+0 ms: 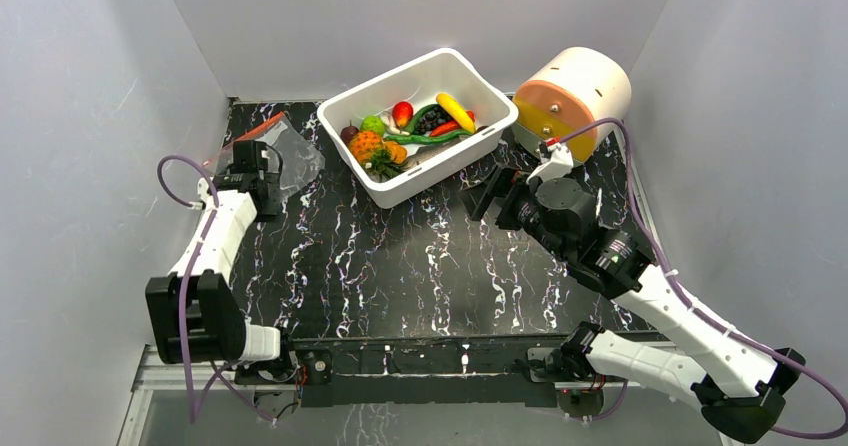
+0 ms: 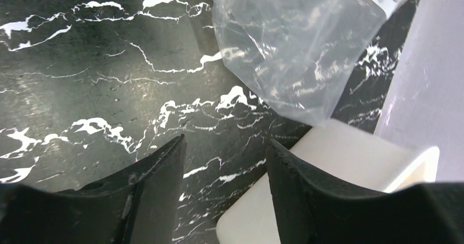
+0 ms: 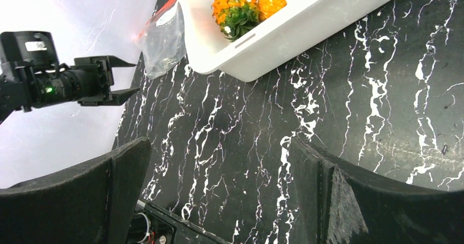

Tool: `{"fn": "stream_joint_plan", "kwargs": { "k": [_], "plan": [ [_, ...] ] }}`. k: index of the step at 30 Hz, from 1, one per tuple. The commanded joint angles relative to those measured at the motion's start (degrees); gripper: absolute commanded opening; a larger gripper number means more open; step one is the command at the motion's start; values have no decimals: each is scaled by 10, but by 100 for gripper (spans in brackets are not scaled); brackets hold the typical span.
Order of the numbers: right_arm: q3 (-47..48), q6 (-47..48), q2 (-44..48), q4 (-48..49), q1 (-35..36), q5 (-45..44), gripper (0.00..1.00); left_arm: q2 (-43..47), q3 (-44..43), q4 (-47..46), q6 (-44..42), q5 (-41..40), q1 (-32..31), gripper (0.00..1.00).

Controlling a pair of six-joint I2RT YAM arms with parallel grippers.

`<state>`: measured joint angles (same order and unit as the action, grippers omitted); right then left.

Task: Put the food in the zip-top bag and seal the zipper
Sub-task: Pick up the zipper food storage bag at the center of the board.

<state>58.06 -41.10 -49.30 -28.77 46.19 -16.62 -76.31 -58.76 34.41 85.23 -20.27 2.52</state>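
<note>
The clear zip-top bag [image 1: 290,154] lies flat at the back left of the black marble table, its red-orange zipper [image 1: 258,129] toward the left wall. It also shows in the left wrist view [image 2: 295,47] and the right wrist view [image 3: 161,41]. The food sits in the white bin [image 1: 470,156]: pineapple [image 1: 365,146], banana [image 1: 455,112], apple [image 1: 402,113], grapes [image 1: 430,121], chili [image 1: 445,128] and lime [image 1: 374,124]. My left gripper [image 1: 272,191] [image 2: 225,141] is open and empty just short of the bag. My right gripper [image 1: 488,194] [image 3: 219,143] is open and empty beside the bin's near right side.
A cream cylinder with an orange face [image 1: 575,96] lies at the back right, behind my right arm. Grey walls close in the left, back and right. A white plastic corner [image 2: 350,162] shows behind my left gripper's right finger.
</note>
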Motion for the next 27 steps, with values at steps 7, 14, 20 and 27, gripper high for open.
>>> {"fn": "stream_joint_plan", "kwargs": {
  "k": [7, 14, 20, 27],
  "plan": [
    [1, -6, 0, 28, 3, -4, 97, -98, 16, -152, 14, 37, 70, 67],
    [12, -8, -10, 25, 4, -6, 97, -163, -11, -194, -19, 87, 83, 72],
    [14, -11, -14, 20, 4, -4, 97, -207, -15, -231, -42, 127, 86, 69],
    [14, -22, -8, 14, 3, -3, 97, -212, -2, -228, -46, 147, 87, 37]
  ]
}}
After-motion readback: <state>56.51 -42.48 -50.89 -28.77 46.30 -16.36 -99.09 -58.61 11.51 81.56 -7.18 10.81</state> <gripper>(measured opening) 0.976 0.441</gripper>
